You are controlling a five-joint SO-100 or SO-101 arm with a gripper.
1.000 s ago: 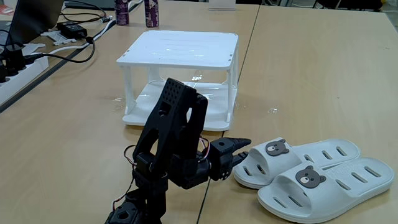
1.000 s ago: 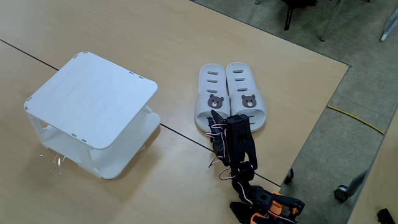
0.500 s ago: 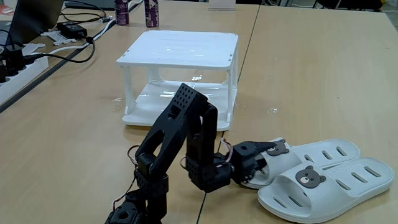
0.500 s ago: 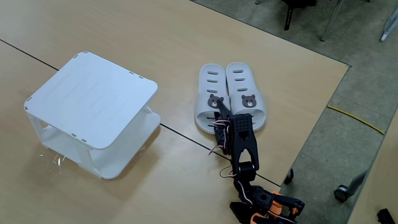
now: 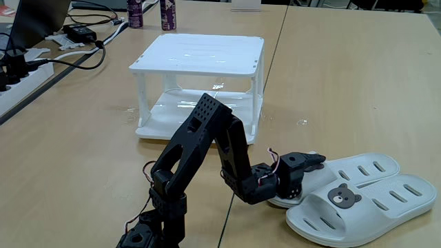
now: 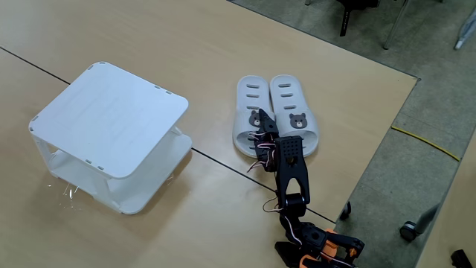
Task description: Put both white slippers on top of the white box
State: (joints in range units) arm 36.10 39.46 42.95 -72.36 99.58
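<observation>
Both fixed views show the black arm stretched low over the bench, its claw at the strap of one of the two slippers, covering that strap's bear badge. Whether the claw is clenched on the strap or released cannot be told. In a fixed view the slippers lie side by side, touching, with the claw over the left one of the pair. The box stands well apart to their left, its flat top bare. Cables lie at the bench's far left.
</observation>
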